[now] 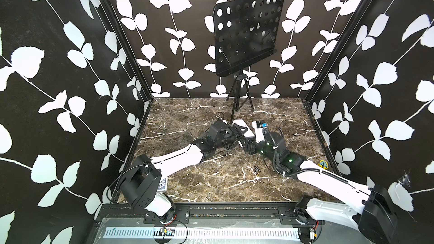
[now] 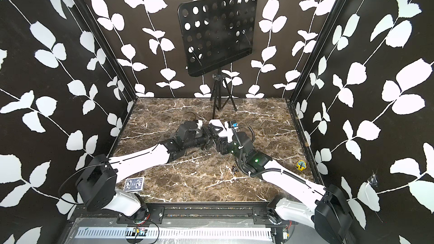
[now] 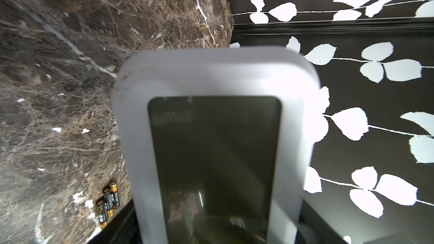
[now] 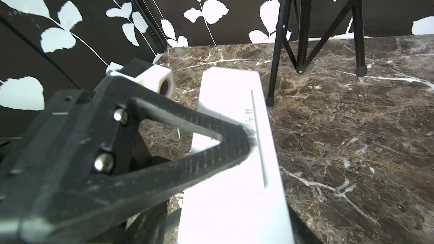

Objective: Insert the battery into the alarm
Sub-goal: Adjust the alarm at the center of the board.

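Note:
The alarm (image 1: 244, 129), a white clock with a grey LCD face, is held up over the middle of the marble table (image 1: 211, 184). My left gripper (image 1: 237, 130) is shut on it. One of that gripper's black fingers (image 4: 187, 156) presses the alarm's (image 4: 234, 160) side, and its face (image 3: 211, 160) fills the left wrist view. My right gripper (image 1: 246, 138) reaches in from the other side with the alarm between its jaws. Whether those jaws press it does not show. Three batteries (image 3: 108, 204) lie side by side on the table, nearer the front, in both top views (image 1: 256, 168) (image 2: 233, 168).
A black music stand's tripod (image 1: 239, 99) stands at the back of the table, just behind the alarm. A blue-patterned card box (image 2: 134, 184) lies front left by the left arm's base. A small yellow tree token (image 2: 301, 164) sits at the right edge. Patterned walls enclose three sides.

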{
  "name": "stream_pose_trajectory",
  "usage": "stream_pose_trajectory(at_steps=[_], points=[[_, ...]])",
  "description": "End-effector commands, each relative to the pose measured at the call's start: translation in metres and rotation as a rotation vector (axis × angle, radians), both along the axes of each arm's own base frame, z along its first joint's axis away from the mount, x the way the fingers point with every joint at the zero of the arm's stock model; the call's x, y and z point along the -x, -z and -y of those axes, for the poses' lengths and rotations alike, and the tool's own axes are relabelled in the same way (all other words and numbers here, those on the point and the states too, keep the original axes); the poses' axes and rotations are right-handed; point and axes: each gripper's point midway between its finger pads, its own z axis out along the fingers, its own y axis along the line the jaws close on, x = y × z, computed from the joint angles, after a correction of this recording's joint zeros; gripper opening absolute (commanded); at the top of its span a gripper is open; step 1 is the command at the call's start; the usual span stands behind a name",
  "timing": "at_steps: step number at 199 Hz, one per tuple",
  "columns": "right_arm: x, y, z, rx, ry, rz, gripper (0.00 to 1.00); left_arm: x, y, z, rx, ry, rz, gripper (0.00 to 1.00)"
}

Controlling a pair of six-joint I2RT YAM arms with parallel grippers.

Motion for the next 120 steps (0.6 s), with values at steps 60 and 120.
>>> stream_pose_trajectory(at_steps=[60, 120], points=[[-0.002, -0.022, 0.007, -0.167, -0.003, 0.028, 0.58, 0.004, -0.067, 0.001, 0.203, -0.01, 0.101, 0.67], [-0.002, -0.031, 0.002, -0.171, -0.033, 0.057, 0.41, 0.005, -0.073, -0.002, 0.221, -0.024, 0.096, 0.68]])
